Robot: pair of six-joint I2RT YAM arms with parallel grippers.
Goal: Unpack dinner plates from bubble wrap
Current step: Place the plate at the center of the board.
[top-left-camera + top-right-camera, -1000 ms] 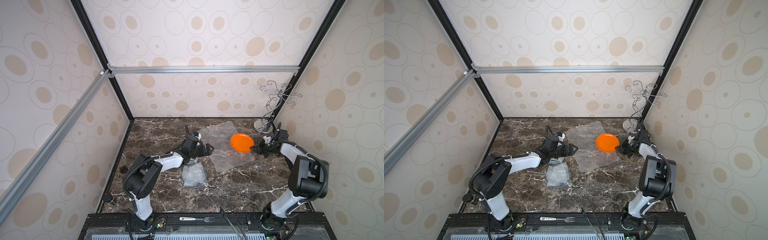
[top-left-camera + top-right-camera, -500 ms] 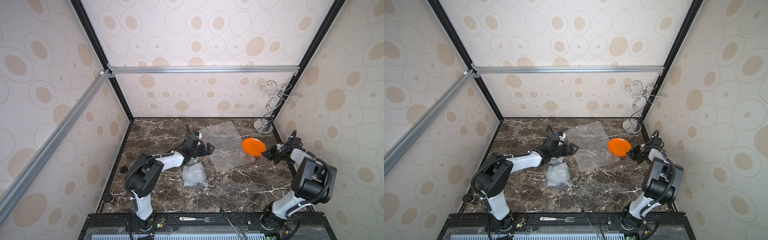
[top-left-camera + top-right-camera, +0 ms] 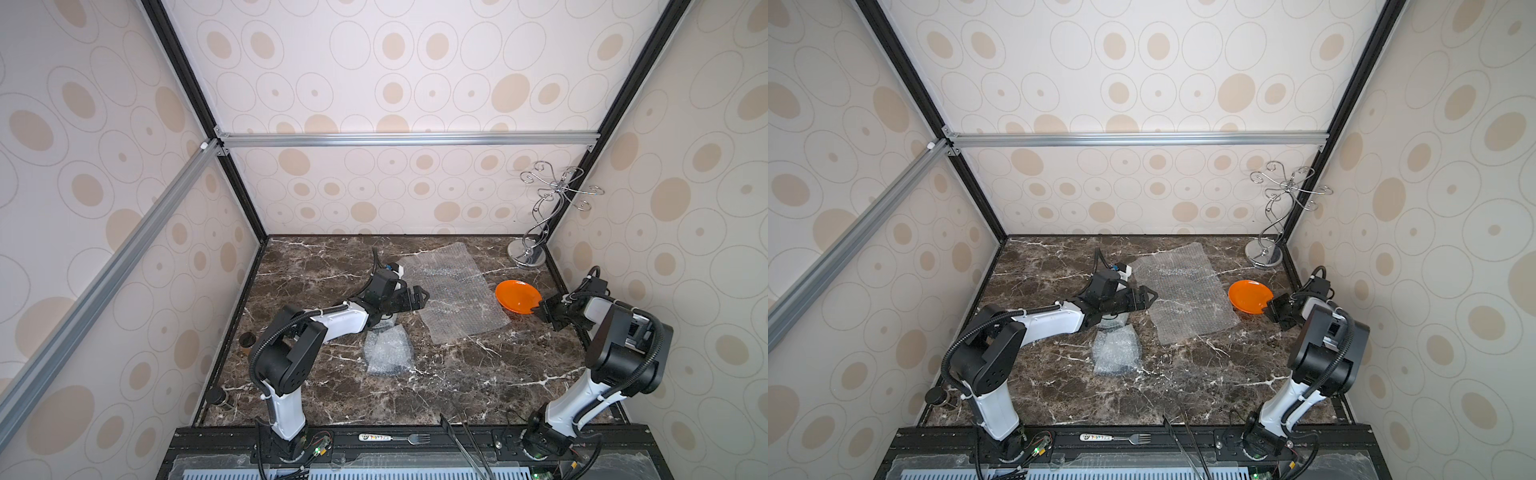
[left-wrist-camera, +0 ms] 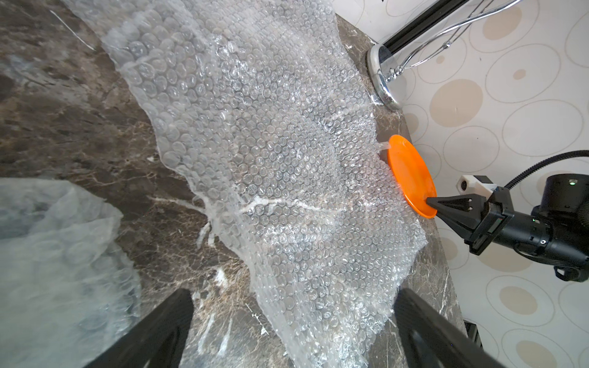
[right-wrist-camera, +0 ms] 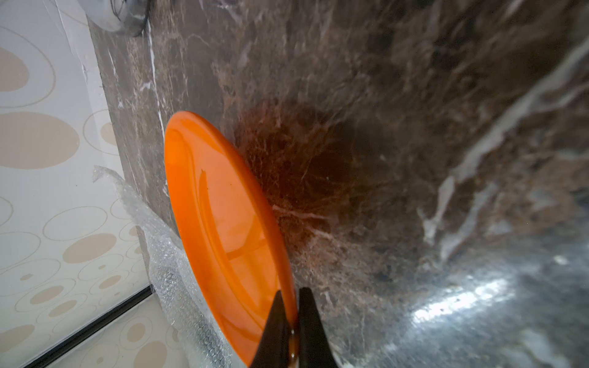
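Note:
The orange dinner plate (image 3: pixel 517 295) (image 3: pixel 1250 294) hangs tilted just above the marble, right of the flat bubble wrap sheet (image 3: pixel 449 291) (image 3: pixel 1179 291). My right gripper (image 3: pixel 540 309) (image 3: pixel 1271 306) (image 5: pixel 291 296) is shut on the plate's (image 5: pixel 223 229) near rim. The left wrist view shows that plate (image 4: pixel 411 172), the right gripper (image 4: pixel 428 201) and the sheet (image 4: pixel 271 159). My left gripper (image 3: pixel 422 297) (image 3: pixel 1150 297) (image 4: pixel 293 296) stands open at the sheet's left edge, holding nothing. A crumpled bubble wrap bundle (image 3: pixel 388 349) (image 3: pixel 1116 351) (image 4: pixel 47 255) lies in front of it; its contents are hidden.
A chrome wire stand (image 3: pixel 527 257) (image 3: pixel 1262 257) (image 4: pixel 382 86) stands in the back right corner, close behind the plate. The right wall is near my right arm. A fork (image 3: pixel 399 437) (image 3: pixel 1121 437) lies on the front rail. Small dark objects (image 3: pixel 247 339) sit by the left edge.
My right gripper has carried the orange plate rightward off the flat sheet, toward the right wall. The left arm and both pieces of bubble wrap have stayed put.

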